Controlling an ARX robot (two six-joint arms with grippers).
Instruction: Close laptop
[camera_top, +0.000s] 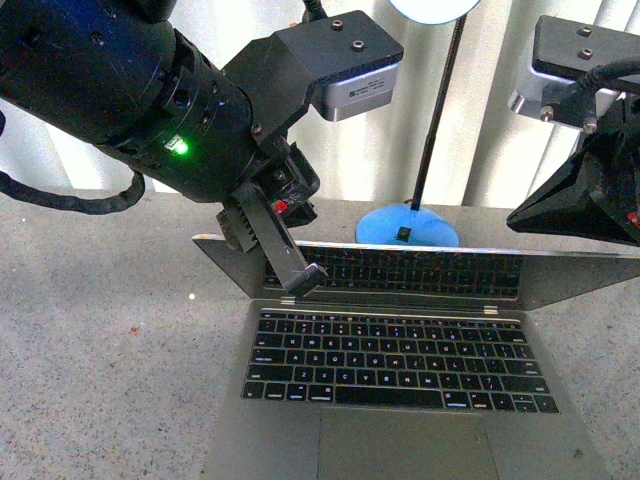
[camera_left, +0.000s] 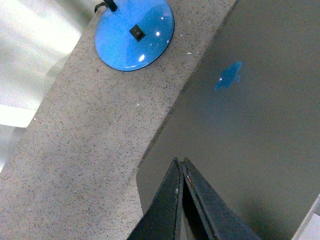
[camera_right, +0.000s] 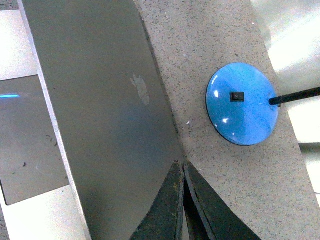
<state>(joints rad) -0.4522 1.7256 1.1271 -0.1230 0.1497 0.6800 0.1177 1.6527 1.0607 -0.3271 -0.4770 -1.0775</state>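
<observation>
Laptop (camera_top: 400, 365) lid tipped forward, half shut.
Left gripper (camera_left: 180, 165) and right gripper (camera_right: 181, 167) sat pinched together behind it — my blunt pushers, I reckoned.

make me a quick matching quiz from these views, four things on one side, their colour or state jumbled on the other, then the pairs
1 laptop lid
2 lamp base
3 left pincer
4 keys

a round, blue
b shut
c black, lettered
d grey, half lowered

Pairs: 1-d, 2-a, 3-b, 4-c
</observation>
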